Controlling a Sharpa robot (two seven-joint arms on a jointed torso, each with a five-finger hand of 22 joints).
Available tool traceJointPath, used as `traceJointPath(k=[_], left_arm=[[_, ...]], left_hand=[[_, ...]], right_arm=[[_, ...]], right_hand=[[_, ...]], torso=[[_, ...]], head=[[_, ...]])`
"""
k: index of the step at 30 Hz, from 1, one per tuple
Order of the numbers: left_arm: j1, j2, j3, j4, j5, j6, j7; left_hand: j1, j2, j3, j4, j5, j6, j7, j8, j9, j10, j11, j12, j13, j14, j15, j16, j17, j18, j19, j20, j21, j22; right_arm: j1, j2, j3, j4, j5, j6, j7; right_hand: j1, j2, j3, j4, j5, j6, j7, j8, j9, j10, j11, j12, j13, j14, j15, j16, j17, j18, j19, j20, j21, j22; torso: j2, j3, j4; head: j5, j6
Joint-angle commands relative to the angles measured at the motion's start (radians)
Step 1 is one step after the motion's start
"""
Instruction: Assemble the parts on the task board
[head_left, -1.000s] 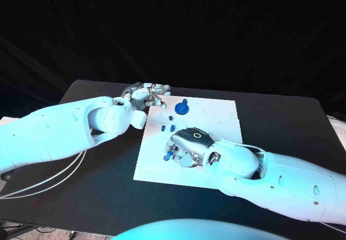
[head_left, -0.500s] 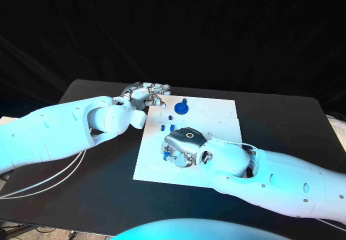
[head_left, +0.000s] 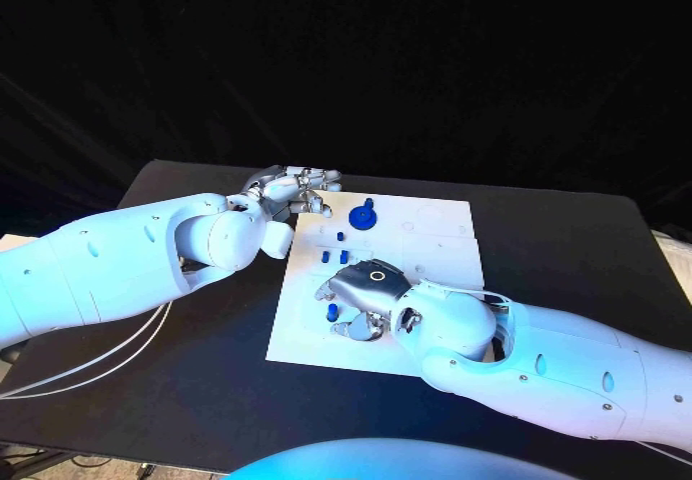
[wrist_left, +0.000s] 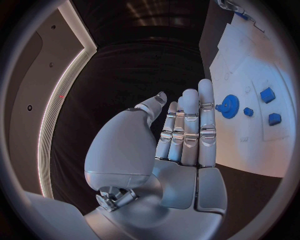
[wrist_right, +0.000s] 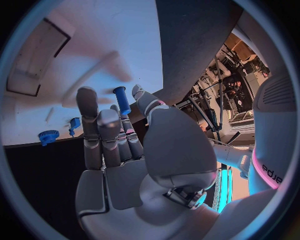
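- Right hand (wrist_right: 125, 165): nothing held, opening beside a standing blue peg (wrist_right: 122, 100), low over the board (head_left: 418, 250); slip or tilt is risked if misaligned.
- Left hand (wrist_left: 169, 150): held flat, fingers together, nothing held, beside the gear (wrist_left: 229, 106); a nudge is possible.

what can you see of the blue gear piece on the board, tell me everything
The blue gear is a round, toothed wheel, plastic by its look, with a short blue stem sticking out from its middle. It sits near the far edge of the white task board, close to the left hand, which does not touch it. In the left wrist view it lies just past the straight fingers, with small blue blocks beside it.
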Motion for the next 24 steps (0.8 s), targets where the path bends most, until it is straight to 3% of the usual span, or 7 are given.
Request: traceJointPath(k=[1, 6, 11, 15, 18, 21, 24], left_arm=[[0.0, 0.002, 0.001, 0.001, 0.003, 0.017, 0.001], [0.0, 0.0, 0.0, -0.001, 0.003, 0.018, 0.0], [0.0, -0.003, -0.002, -0.002, 0.003, 0.018, -0.001], [0.0, -0.006, -0.004, -0.001, 0.003, 0.017, -0.001], [0.0, -0.01, -0.005, 0.002, 0.003, 0.015, 0.0], [0.0, -0.014, -0.006, 0.008, 0.003, 0.014, 0.001], [0.0, -0.017, -0.006, 0.014, 0.003, 0.014, 0.002]], left_hand=[[0.002, 0.006, -0.009, -0.001, 0.006, -0.007, 0.0, 0.006, -0.002, -0.006, -0.001, 0.006, 0.001, -0.008, -0.001, 0.004, -0.001, 0.019, 0.008, -0.001, -0.003, -0.002], [0.002, 0.007, -0.01, 0.0, 0.006, -0.008, 0.0, 0.006, -0.002, -0.007, 0.0, 0.007, 0.001, -0.008, -0.001, 0.004, -0.002, 0.018, 0.008, -0.001, -0.004, -0.003], [0.002, 0.007, -0.01, 0.0, 0.006, -0.008, 0.0, 0.006, -0.002, -0.007, 0.0, 0.007, 0.001, -0.008, -0.001, 0.004, -0.002, 0.018, 0.008, -0.001, -0.004, -0.003], [0.002, 0.007, -0.01, 0.0, 0.006, -0.008, 0.0, 0.006, -0.002, -0.007, 0.0, 0.007, 0.001, -0.008, -0.001, 0.004, -0.002, 0.018, 0.008, -0.001, -0.004, -0.003], [0.002, 0.007, -0.01, 0.0, 0.006, -0.008, 0.0, 0.006, -0.002, -0.007, 0.0, 0.007, 0.001, -0.008, -0.001, 0.004, -0.002, 0.018, 0.008, -0.001, -0.004, -0.003], [0.002, 0.007, -0.01, 0.0, 0.006, -0.008, 0.0, 0.006, -0.002, -0.007, 0.0, 0.007, 0.001, -0.008, -0.001, 0.004, -0.002, 0.018, 0.008, -0.001, -0.004, -0.003], [0.002, 0.007, -0.01, 0.0, 0.006, -0.008, 0.0, 0.006, -0.002, -0.007, 0.0, 0.007, 0.001, -0.008, -0.001, 0.004, -0.002, 0.018, 0.008, -0.001, -0.004, -0.003]], right_arm=[[0.0, -0.015, 0.0, 0.01, 0.006, -0.13, 0.026], [0.001, -0.073, 0.005, 0.044, 0.062, -0.269, 0.066], [0.019, -0.174, 0.015, 0.104, 0.172, -0.364, 0.085], [0.056, -0.278, 0.02, 0.15, 0.31, -0.335, 0.05], [0.08, -0.363, 0.02, 0.174, 0.403, -0.276, -0.009], [0.09, -0.433, 0.013, 0.189, 0.446, -0.233, -0.069], [0.085, -0.476, 0.005, 0.198, 0.454, -0.213, -0.116]], right_hand=[[0.033, 0.005, -0.055, 0.02, 0.004, -0.004, 0.007, 0.004, 0.003, -0.021, 0.001, 0.027, 0.003, -0.018, 0.003, -0.025, -0.042, 0.015, -0.013, 0.001, -0.038, -0.047], [0.067, 0.021, -0.076, 0.033, 0.026, 0.039, 0.022, 0.023, 0.011, 0.002, -0.001, 0.079, 0.009, -0.025, 0.0, -0.044, -0.08, 0.02, -0.015, -0.002, -0.066, -0.081], [0.074, 0.041, -0.069, 0.041, 0.049, 0.098, 0.015, 0.044, 0.017, 0.113, -0.016, 0.144, 0.018, 0.006, -0.009, 0.014, -0.024, 0.006, 0.032, -0.01, -0.007, 0.004], [0.051, 0.042, -0.067, 0.065, 0.059, 0.12, 0.007, 0.045, 0.015, 0.219, -0.036, 0.179, 0.025, 0.049, -0.022, 0.101, 0.072, -0.014, 0.088, -0.018, 0.081, 0.125], [0.007, 0.025, -0.094, 0.097, 0.082, 0.142, -0.016, 0.054, 0.017, 0.335, -0.064, 0.241, 0.062, 0.083, -0.047, 0.186, 0.177, -0.033, 0.145, -0.034, 0.17, 0.247], [-0.044, 0.006, -0.145, 0.136, 0.137, 0.151, -0.039, 0.067, 0.018, 0.428, -0.09, 0.362, 0.158, 0.102, -0.07, 0.242, 0.245, -0.058, 0.202, -0.059, 0.271, 0.393], [-0.079, 0.004, -0.196, 0.176, 0.216, 0.159, -0.048, 0.085, 0.023, 0.452, -0.1, 0.64, 0.474, 0.114, -0.079, 0.303, 0.323, -0.072, 0.224, -0.07, 0.326, 0.47]], torso=[[0.001, 0.0009, 0.0005], [-0.001, 0.0018, -0.0024], [-0.004, 0.0023, -0.0067], [-0.007, 0.0032, -0.0137], [-0.011, 0.0038, -0.0219], [-0.013, 0.0051, -0.0321], [-0.014, 0.0067, -0.0398]], head=[[-0.002, 0.003], [-0.008, 0.011], [-0.02, 0.019], [-0.035, 0.026], [-0.044, 0.033], [-0.055, 0.042], [-0.061, 0.044]])
